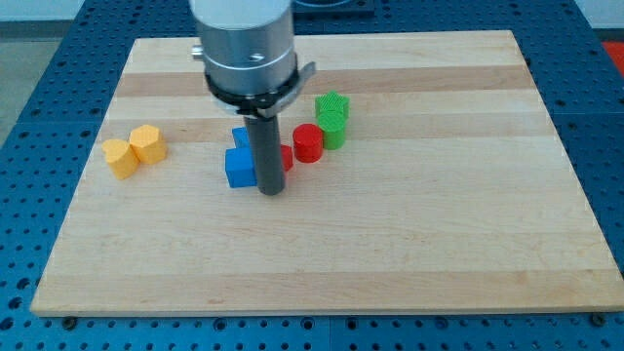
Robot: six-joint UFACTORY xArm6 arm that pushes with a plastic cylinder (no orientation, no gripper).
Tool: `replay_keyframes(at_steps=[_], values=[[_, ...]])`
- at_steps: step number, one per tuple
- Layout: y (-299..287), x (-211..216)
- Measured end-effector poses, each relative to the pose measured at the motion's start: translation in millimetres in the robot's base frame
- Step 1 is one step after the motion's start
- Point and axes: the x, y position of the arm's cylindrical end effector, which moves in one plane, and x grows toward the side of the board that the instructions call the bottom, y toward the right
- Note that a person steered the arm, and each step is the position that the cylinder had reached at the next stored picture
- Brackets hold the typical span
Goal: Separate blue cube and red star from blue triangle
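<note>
Your tip point(272, 191) carries no jaws to open or close. It rests just right of the blue cube point(239, 168); the blue triangle point(241, 137) sits directly above the cube, the red star point(285, 156) half-hidden right of it. Push slowly, away from the triangle.

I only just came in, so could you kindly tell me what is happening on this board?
A single arm with a straight dark rod is pushing small coloured blocks on a wooden table top. My tip sits right beside the blue cube, on its right in the view, with the blue triangle just behind the cube and the red star mostly hidden behind the rod. All three remain bunched together. A red cylinder and a green block stand to the right; two yellow blocks lie far left.
</note>
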Motion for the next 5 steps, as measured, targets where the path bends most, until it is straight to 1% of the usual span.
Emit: replay_keyframes(at_steps=[1,2,3,4,5], values=[[11,0],[50,0],[63,-11],[45,-34],[-1,-37]])
